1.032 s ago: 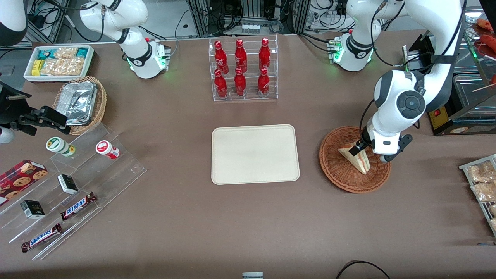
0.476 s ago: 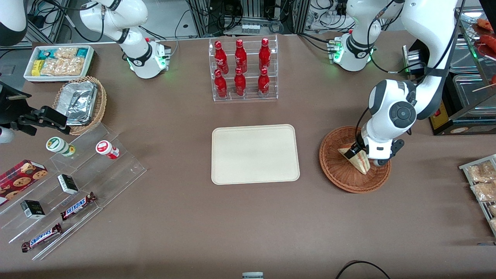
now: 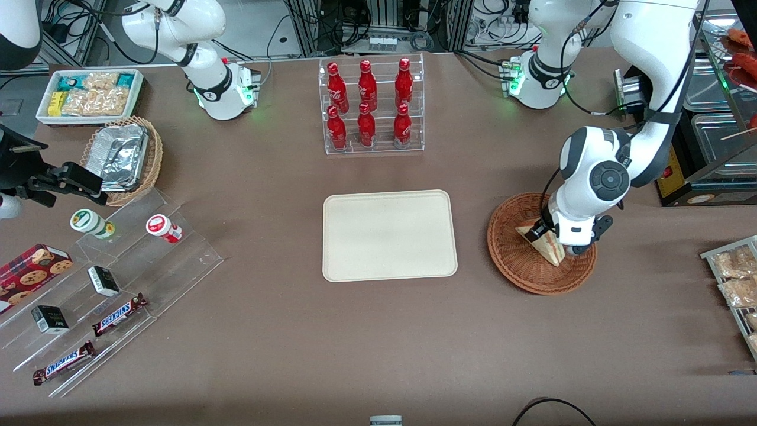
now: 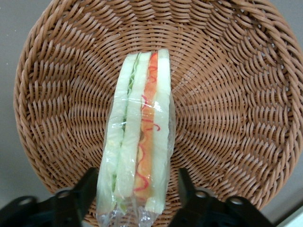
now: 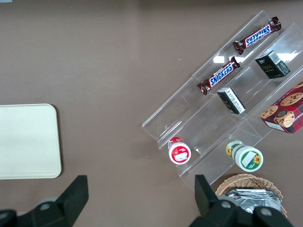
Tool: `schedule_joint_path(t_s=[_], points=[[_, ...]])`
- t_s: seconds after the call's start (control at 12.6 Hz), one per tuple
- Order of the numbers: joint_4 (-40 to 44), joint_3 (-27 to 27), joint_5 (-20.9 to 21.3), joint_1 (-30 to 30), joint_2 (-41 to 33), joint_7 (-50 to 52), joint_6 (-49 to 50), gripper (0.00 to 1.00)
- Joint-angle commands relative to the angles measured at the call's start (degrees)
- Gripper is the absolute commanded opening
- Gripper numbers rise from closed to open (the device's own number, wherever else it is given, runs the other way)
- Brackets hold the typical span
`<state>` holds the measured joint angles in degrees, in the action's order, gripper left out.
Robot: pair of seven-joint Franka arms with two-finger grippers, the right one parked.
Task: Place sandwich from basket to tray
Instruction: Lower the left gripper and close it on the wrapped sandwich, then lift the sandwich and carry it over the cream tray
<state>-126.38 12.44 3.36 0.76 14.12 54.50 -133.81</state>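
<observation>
The sandwich (image 3: 526, 231), a plastic-wrapped wedge with green and orange-red filling, lies in the round reddish-brown wicker basket (image 3: 520, 278) toward the working arm's end of the table. My left gripper (image 3: 547, 236) is low in the basket, over the sandwich's wide end. In the left wrist view the sandwich (image 4: 139, 142) lies cut side up on the basket (image 4: 227, 94), and the gripper (image 4: 137, 194) is open, one black finger (image 4: 87, 187) on each side of the wrapped wedge. The cream tray (image 3: 389, 235) lies empty at the table's middle, beside the basket.
A clear rack of red bottles (image 3: 369, 106) stands farther from the camera than the tray. A metal appliance (image 3: 698, 160) stands near the basket. Snack packets (image 3: 736, 278) lie at the table's edge. Clear steps with candy bars (image 3: 118, 313), a foil basket (image 3: 121, 157) and a white bin (image 3: 89, 94) lie toward the parked arm's end.
My left arm has lowered, bringing the open gripper down astride the sandwich's wide end. The sandwich and basket have not moved.
</observation>
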Motion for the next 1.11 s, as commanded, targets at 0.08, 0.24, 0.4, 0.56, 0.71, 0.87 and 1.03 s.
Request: schedule_joint_path(t_s=[0.08,0.24,0.4,0.56,0.71,0.87,1.03], points=[[-0.2,0.0,1.4,-0.1,-1.5,0.8,-0.4,0.14],[0.9,0.3,3.0,-0.1,-3.0,0.6,2.6,0.14],[5.8,2.5,5.3,-0.1,-3.7,0.7,11.1,0.13],[11.0,4.3,5.3,-0.1,-3.1,0.5,17.8,0.13],[15.3,6.3,5.2,-0.1,-2.9,0.1,22.8,0.12],[20.5,10.7,5.2,-0.1,-0.3,-8.1,29.4,0.12],[23.4,14.5,5.2,-0.1,2.4,-11.9,31.1,0.10]])
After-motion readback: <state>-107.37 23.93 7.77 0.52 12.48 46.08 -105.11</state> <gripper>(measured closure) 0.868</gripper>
